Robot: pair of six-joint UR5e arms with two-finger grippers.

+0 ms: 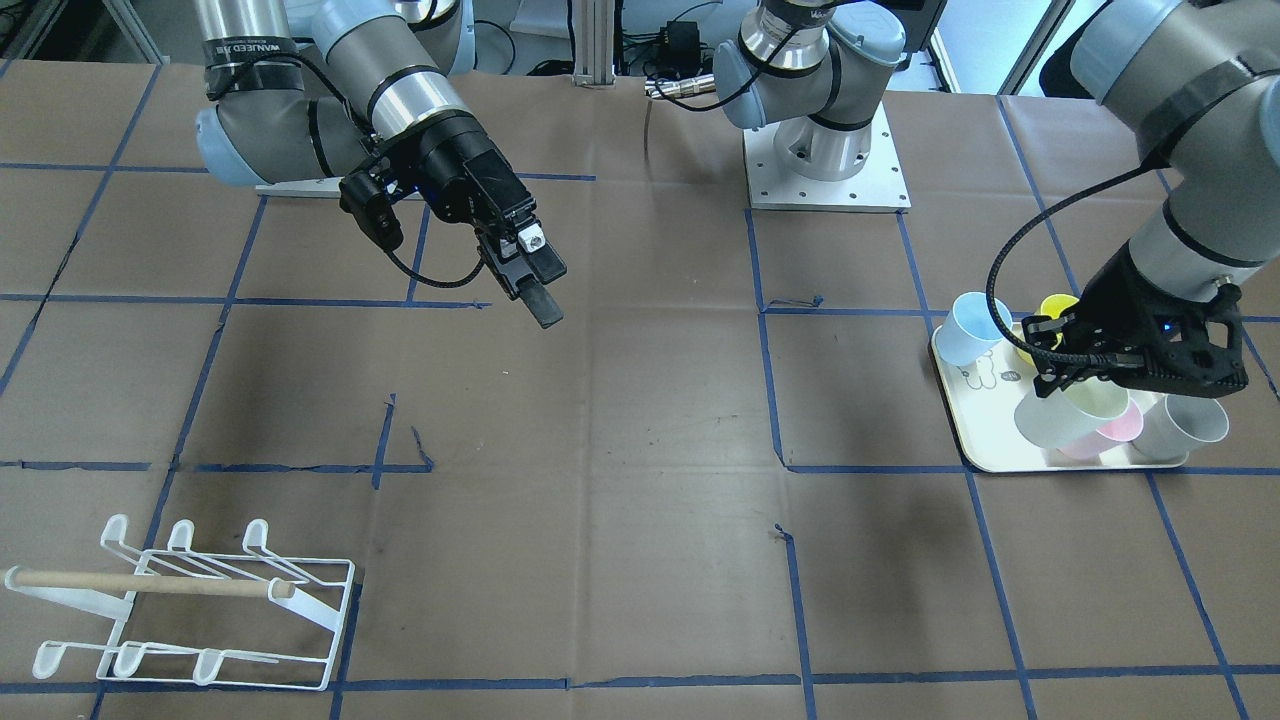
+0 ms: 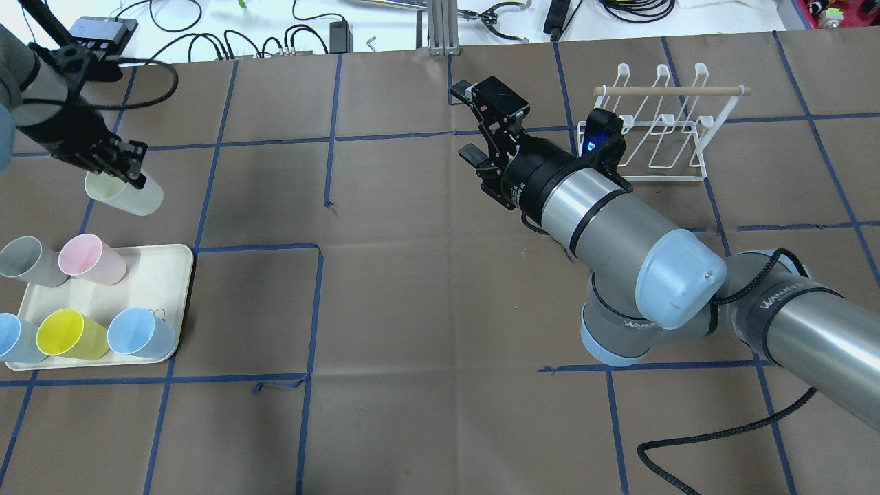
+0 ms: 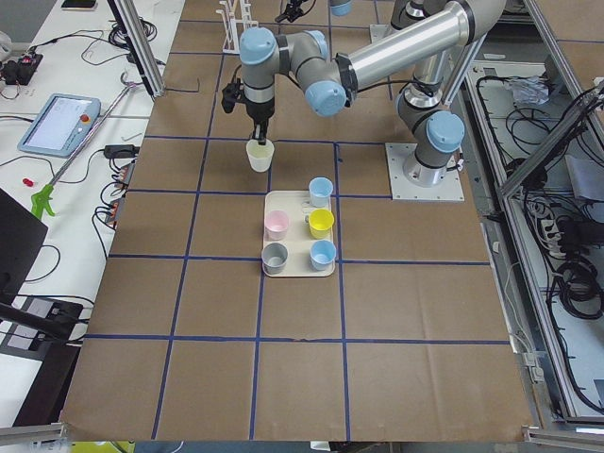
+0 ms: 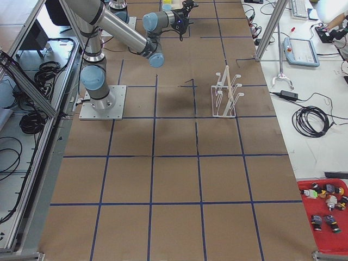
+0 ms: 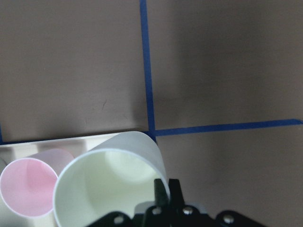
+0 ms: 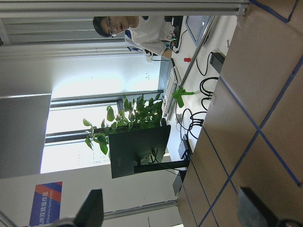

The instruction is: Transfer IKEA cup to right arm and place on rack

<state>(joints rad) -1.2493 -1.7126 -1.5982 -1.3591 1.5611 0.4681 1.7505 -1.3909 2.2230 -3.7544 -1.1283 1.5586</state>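
Note:
The IKEA cup [image 2: 127,194] is pale cream-green and tilted, and my left gripper [image 2: 122,172] is shut on its rim. It hangs just off the far edge of the cream tray [image 2: 172,275]. In the left wrist view the cup [image 5: 109,184] opens toward the camera, with one finger inside its rim. In the front view the cup [image 1: 1065,415] hangs under the left gripper [image 1: 1090,375]. The right arm's gripper [image 2: 471,124] is open and empty in mid-air over the table's middle, and also shows in the front view [image 1: 535,285]. The white wire rack [image 2: 660,124] stands beyond it.
On the tray stand a grey cup [image 2: 31,261], a pink cup [image 2: 93,259], a yellow cup [image 2: 69,335] and two blue cups [image 2: 141,333]. Cables and tools lie along the table's far edge. A person [image 6: 137,28] sits beyond the table.

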